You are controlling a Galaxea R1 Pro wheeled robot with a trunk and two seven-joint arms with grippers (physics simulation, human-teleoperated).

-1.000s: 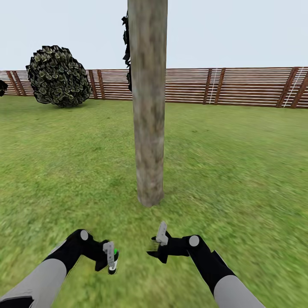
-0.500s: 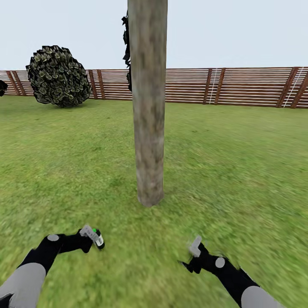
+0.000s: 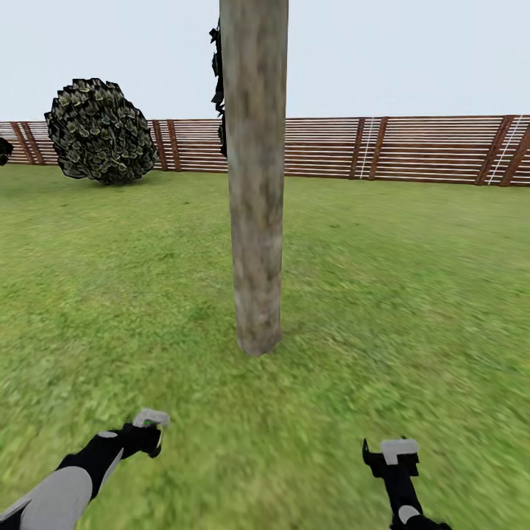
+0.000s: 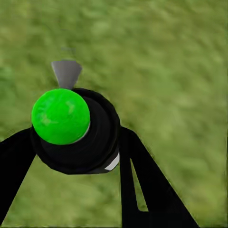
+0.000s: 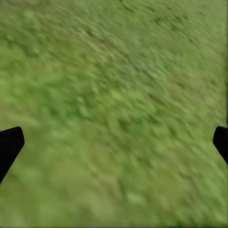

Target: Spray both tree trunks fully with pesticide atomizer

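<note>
- Left end effector (image 4: 76,142) is clamped on the pesticide atomizer (image 4: 71,126). In the left wrist view the black body sits right between the two dark fingers (image 4: 142,180), with its bright green cap and a small grey nozzle tip poking out past it. In the head view that left end effector (image 3: 147,430) hangs low over the floor at the near left.
- Right end effector (image 3: 391,453) is down at the near right, nothing in it. The right wrist view has its finger tips (image 5: 9,145) way out at the two sides with only grass between, so it's spread wide apart.
- The floor (image 3: 412,294) is blurry green lawn all the way back to the fence.
- The fence (image 3: 412,151) is reddish-brown horizontal slats running across the far edge of the lawn.
- The tree trunk (image 3: 255,184) stands upright mid-lawn, straight ahead of both arms, mottled grey-brown and bare. Some dark leaves peek out behind it up high.
- A round dark bush (image 3: 99,131) sits at the far left, right by the fence.
</note>
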